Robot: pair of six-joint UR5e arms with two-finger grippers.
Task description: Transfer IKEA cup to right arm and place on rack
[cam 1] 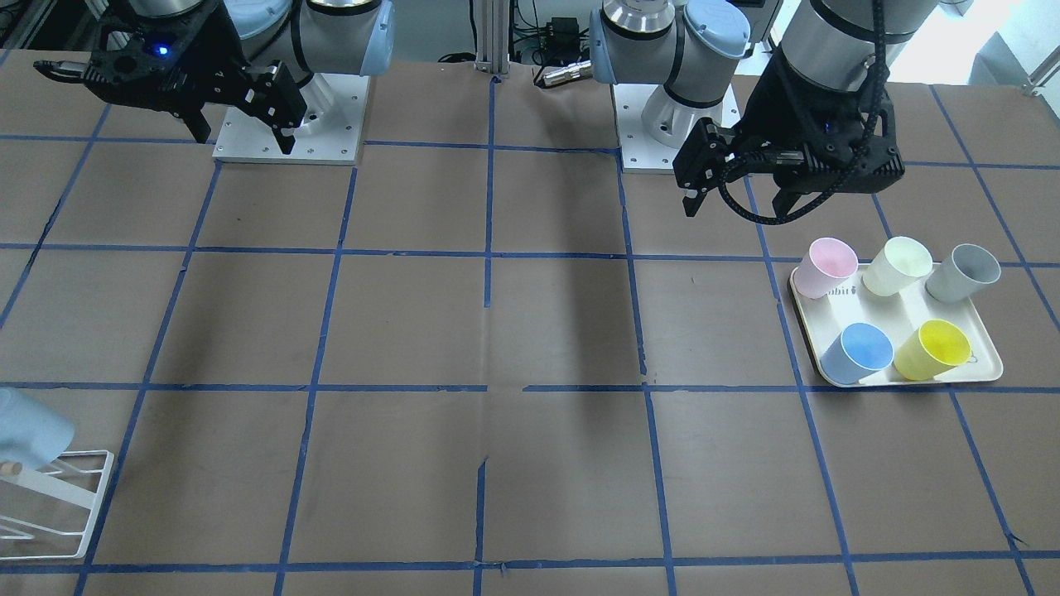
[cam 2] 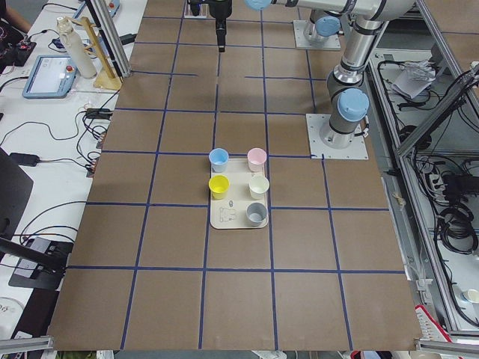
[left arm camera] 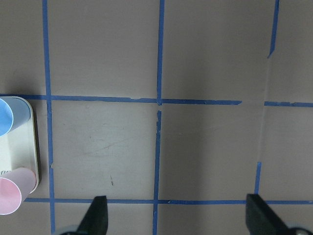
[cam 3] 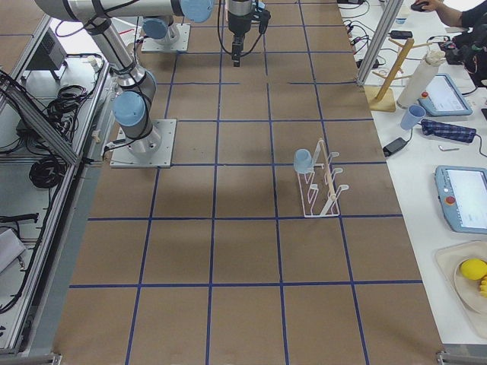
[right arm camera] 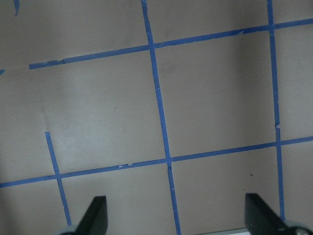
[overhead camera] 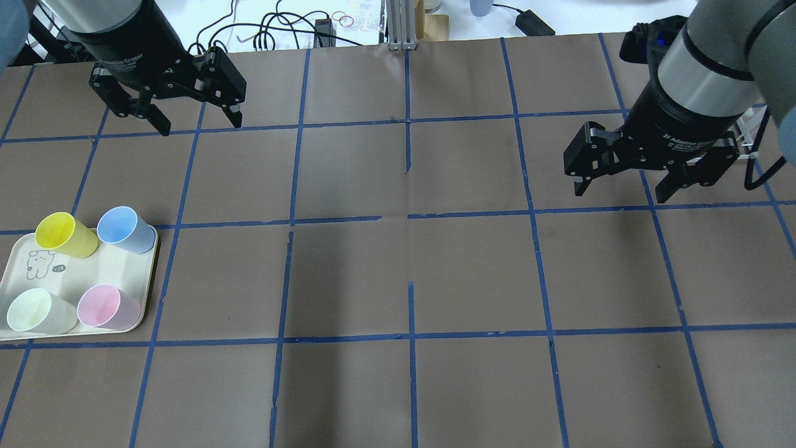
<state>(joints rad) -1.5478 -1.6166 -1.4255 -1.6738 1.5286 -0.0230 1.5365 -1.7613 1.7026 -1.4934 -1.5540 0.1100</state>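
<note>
Both left gripper (overhead camera: 200, 124) and right gripper (overhead camera: 620, 193) gape empty, far from IKEA cup (cam 3: 303, 160) on rack (cam 3: 328, 181)

I'm looking down on a brown table (overhead camera: 348, 274) marked into squares with blue tape (overhead camera: 411, 311). In the right-side view, a white bench (cam 3: 418, 228) with a tablet (cam 3: 464, 198) lines the frame's right edge, and cables (cam 3: 46, 99) hang at upper left

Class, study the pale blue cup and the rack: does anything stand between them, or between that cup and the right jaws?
Nothing visible does. The IKEA cup already sits on the rack, and no object shows between it and the right gripper, whose jaws stand open.
</note>
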